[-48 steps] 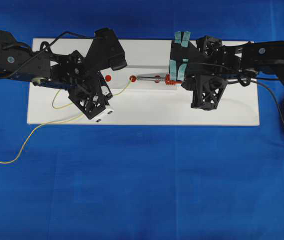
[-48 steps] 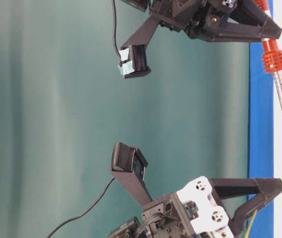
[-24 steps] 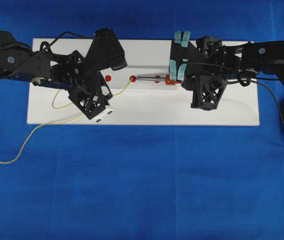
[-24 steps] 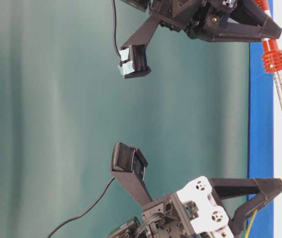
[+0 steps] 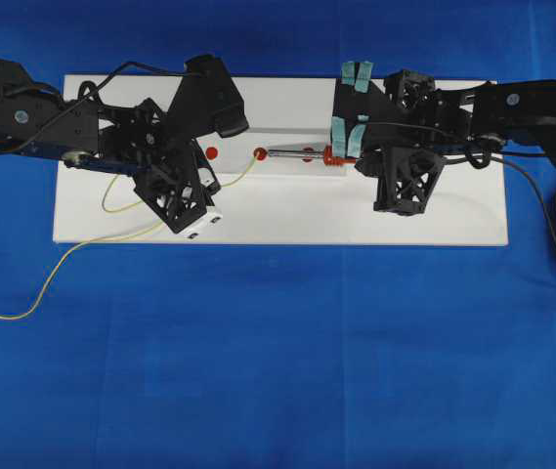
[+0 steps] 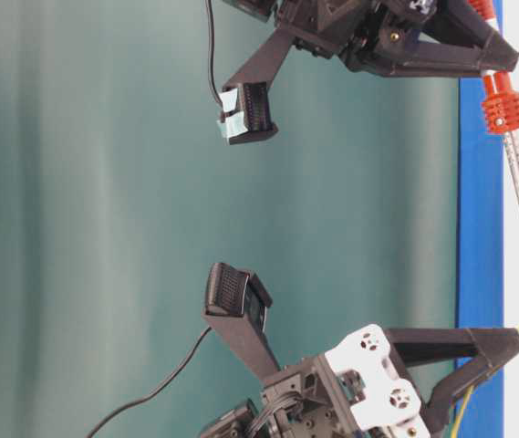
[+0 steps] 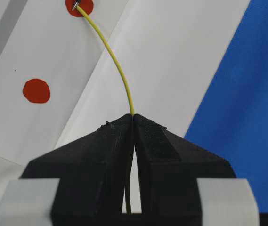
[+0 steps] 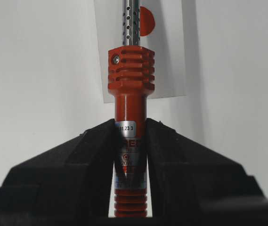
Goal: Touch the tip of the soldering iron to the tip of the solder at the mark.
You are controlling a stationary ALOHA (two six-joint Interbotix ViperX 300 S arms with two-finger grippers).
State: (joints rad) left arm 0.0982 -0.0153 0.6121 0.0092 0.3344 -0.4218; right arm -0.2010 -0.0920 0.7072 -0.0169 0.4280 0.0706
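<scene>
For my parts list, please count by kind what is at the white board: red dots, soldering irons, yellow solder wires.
Red dots: 3
Soldering iron: 1
Yellow solder wire: 1
Total: 5

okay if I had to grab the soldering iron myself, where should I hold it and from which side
Probably the smooth red handle just behind the ribbed collar, where the right gripper clamps the soldering iron now. Come from the cord end, fingers on either side of the handle: the metal shaft points away toward the solder and is best left untouched.
</scene>
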